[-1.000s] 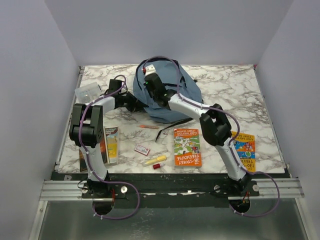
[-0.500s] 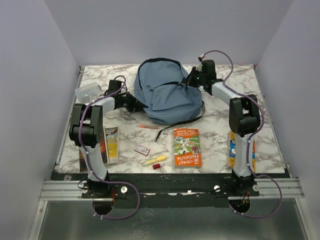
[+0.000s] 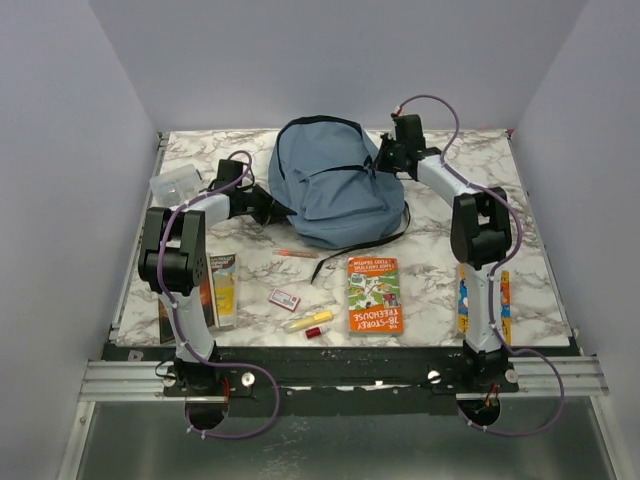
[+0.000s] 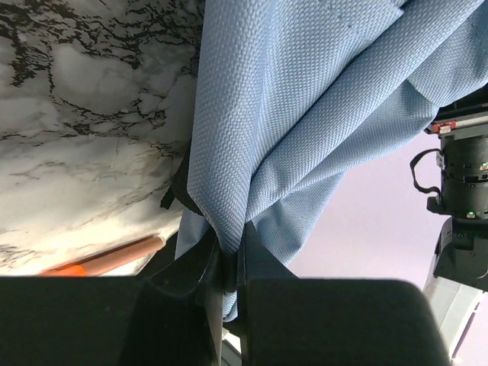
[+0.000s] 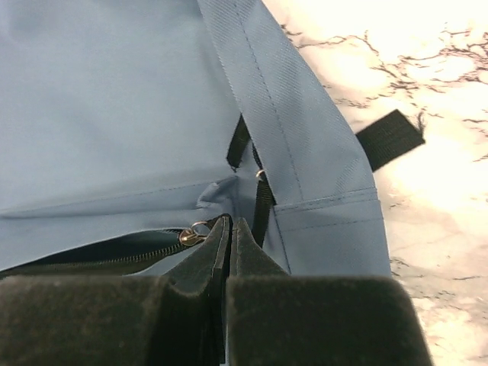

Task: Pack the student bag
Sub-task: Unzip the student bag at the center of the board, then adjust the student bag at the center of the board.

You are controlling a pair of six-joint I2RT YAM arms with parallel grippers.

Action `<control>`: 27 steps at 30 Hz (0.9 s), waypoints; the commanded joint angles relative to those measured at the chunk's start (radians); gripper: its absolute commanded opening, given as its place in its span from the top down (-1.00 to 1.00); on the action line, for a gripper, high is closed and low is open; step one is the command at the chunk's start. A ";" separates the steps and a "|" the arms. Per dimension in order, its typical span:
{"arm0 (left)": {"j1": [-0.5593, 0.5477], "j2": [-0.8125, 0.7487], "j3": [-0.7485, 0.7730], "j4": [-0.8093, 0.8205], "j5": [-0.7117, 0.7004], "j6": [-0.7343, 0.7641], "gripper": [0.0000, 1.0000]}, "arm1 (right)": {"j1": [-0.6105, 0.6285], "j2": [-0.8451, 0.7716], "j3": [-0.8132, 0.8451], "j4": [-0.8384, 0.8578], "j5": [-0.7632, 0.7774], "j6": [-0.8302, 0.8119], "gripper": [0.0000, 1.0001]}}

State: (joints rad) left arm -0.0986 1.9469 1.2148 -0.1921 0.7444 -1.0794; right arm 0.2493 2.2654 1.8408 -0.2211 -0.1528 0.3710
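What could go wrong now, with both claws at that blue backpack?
1. The left gripper pinches only a thin fold of the student bag; the cloth could slip free.
2. The right gripper is shut beside the zipper pull; whether it holds it is unclear, so a tug may open nothing.

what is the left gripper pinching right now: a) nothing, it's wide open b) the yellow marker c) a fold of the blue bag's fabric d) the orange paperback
c: the left wrist view shows the left gripper closed on a bunched fold of the student bag, with the blue fabric running down between its fingertips.
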 commanded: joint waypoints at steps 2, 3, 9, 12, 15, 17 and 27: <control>0.016 -0.014 0.012 -0.027 0.021 0.006 1.00 | 0.052 0.070 0.107 -0.132 0.411 -0.189 0.99; 0.016 -0.012 0.012 -0.027 0.022 0.004 1.00 | 0.072 0.092 0.151 -0.158 0.483 -0.220 0.99; 0.016 -0.014 0.009 -0.018 0.032 -0.001 1.00 | 0.107 0.147 0.345 -0.365 0.584 -0.204 0.46; 0.016 -0.013 0.005 -0.011 0.036 -0.007 1.00 | 0.107 0.041 0.260 -0.393 0.523 -0.092 0.04; 0.016 -0.009 -0.002 0.010 0.055 -0.024 1.00 | 0.107 -0.151 -0.002 -0.266 0.394 0.031 -0.17; 0.016 -0.005 -0.005 0.024 0.067 -0.035 1.00 | 0.107 -0.261 -0.160 -0.190 0.348 0.104 -0.24; 0.008 -0.035 -0.043 0.077 0.084 -0.067 1.00 | 0.109 -0.658 -0.884 0.283 0.041 0.636 -0.39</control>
State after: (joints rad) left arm -0.0868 1.9469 1.1995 -0.1654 0.7731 -1.1141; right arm 0.3489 1.6859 1.1622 -0.2077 0.0650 0.7364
